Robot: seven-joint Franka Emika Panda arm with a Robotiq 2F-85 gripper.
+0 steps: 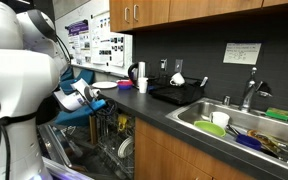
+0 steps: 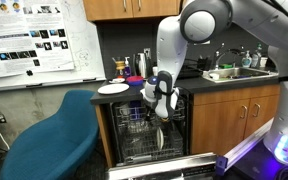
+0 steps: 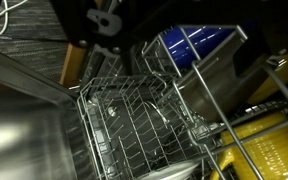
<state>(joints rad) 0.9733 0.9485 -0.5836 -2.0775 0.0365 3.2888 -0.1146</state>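
My gripper (image 2: 161, 108) hangs open just above the upper wire rack (image 2: 144, 122) of an open dishwasher, fingers pointing down, with nothing between them. In an exterior view the gripper (image 1: 92, 99) sits at the counter's near end, over the same rack (image 1: 109, 125). The wrist view looks down into the wire rack (image 3: 134, 120), with the gripper (image 3: 179, 22) only dark shapes at the top edge. Beyond the rack's rim lies a blue shape (image 3: 199, 45) that I cannot identify. A yellow object (image 3: 264, 150) lies at the lower right.
A blue chair (image 2: 54, 135) stands beside the dishwasher, whose door (image 2: 164, 165) is folded down. A white plate (image 2: 113, 89) and a kettle (image 1: 134, 72) sit on the counter. Further along are a black drying rack (image 1: 179, 93) and a sink (image 1: 246, 113) full of dishes.
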